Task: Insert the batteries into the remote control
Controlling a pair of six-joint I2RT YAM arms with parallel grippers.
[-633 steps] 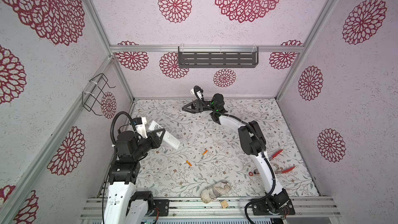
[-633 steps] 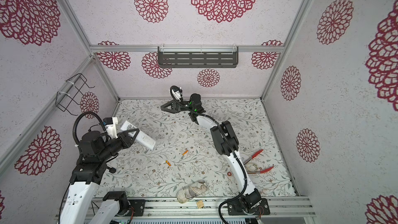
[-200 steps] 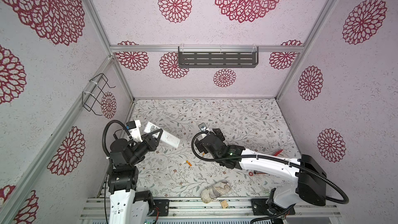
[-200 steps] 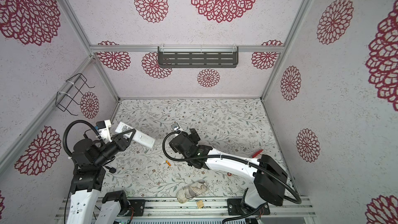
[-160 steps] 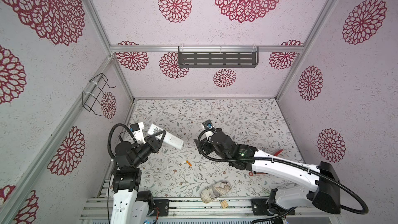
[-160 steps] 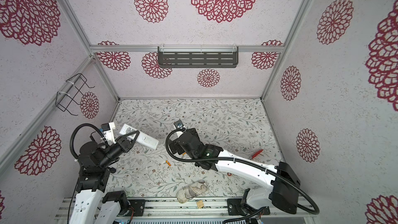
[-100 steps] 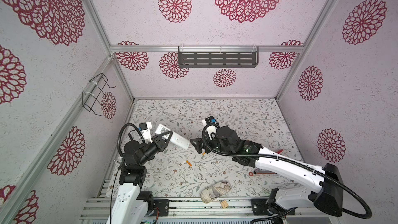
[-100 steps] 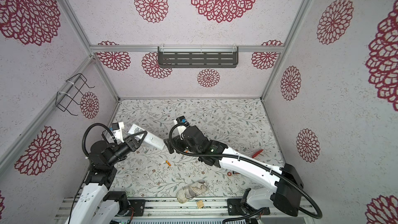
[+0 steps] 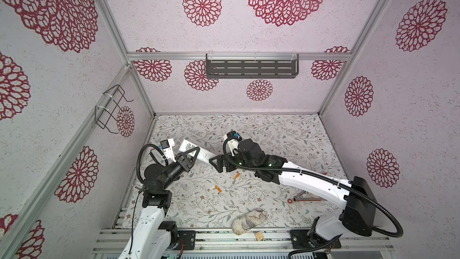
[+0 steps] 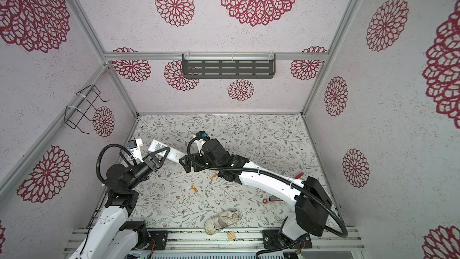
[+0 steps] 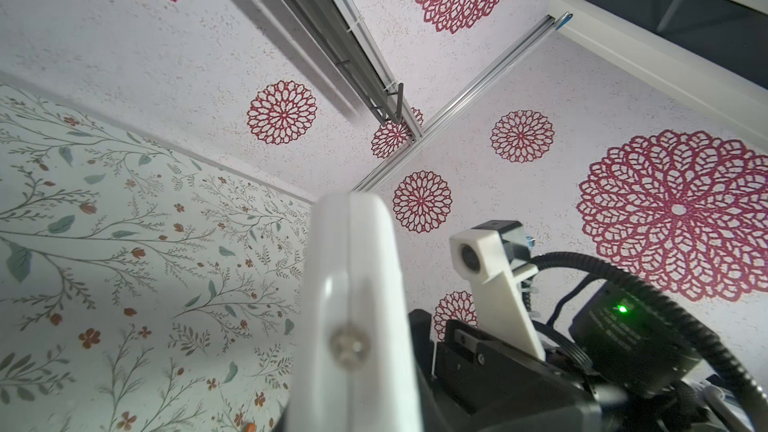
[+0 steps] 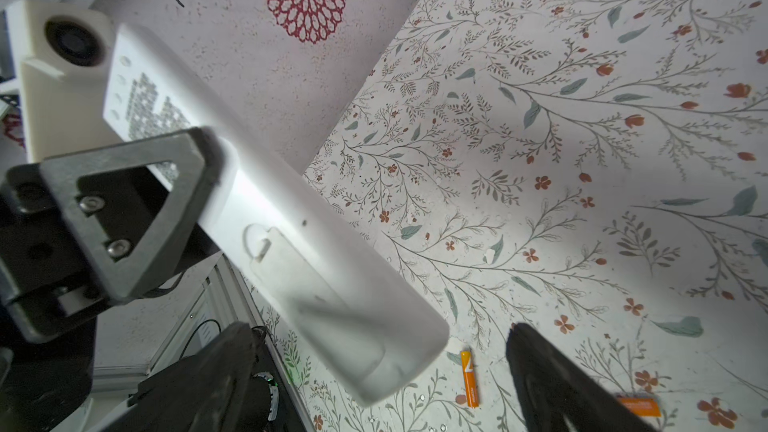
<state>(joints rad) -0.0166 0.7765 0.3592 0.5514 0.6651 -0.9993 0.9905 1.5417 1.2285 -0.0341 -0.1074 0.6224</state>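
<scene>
Two orange batteries are seen lying apart on the floral mat near its middle, and just beyond them, to the left, the white remote control is held raised, clamped by the left gripper, its free end met by the wide-open right gripper, contact not discernible.

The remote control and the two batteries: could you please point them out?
remote control [image 12: 316,284], right wrist view, battery cover.
farther battery [image 9: 236,176], top view, orange middle.
nearer battery [image 9: 218,189], top view, orange middle.
</scene>
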